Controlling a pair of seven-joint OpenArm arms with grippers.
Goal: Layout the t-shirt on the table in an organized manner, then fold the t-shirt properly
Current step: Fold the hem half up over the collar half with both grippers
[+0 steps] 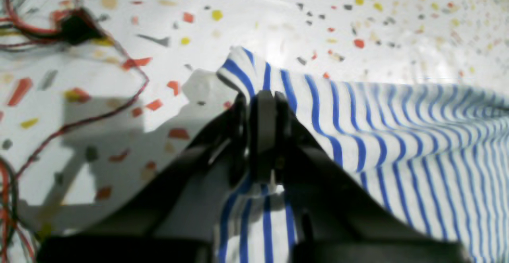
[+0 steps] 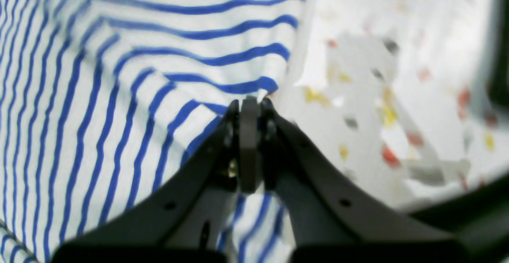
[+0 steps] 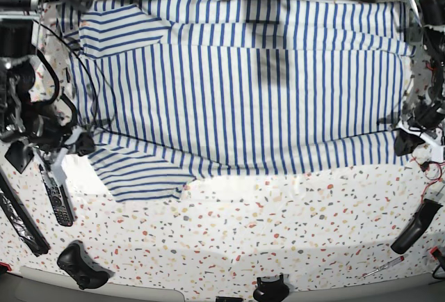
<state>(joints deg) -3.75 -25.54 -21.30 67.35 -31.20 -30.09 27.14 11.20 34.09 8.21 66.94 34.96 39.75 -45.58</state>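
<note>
The t-shirt (image 3: 236,86), white with thin blue stripes, lies spread wide across the far half of the speckled table (image 3: 278,225), one sleeve pointing toward the front left. My left gripper (image 1: 264,96) is shut on a corner of the t-shirt (image 1: 397,144), lifted slightly off the table (image 1: 278,12); in the base view it (image 3: 405,138) is at the shirt's right edge. My right gripper (image 2: 249,102) is shut on the edge of the t-shirt (image 2: 99,96) above the table (image 2: 377,96); in the base view it (image 3: 82,143) is at the left edge, by the sleeve. The neck trim is out of view.
A remote control (image 3: 57,197) and a black controller (image 3: 83,264) lie at the front left. A black handle-like object (image 3: 416,225) and a small screwdriver (image 3: 381,267) lie at the front right. Red and black cables (image 1: 47,20) lie right of my left gripper.
</note>
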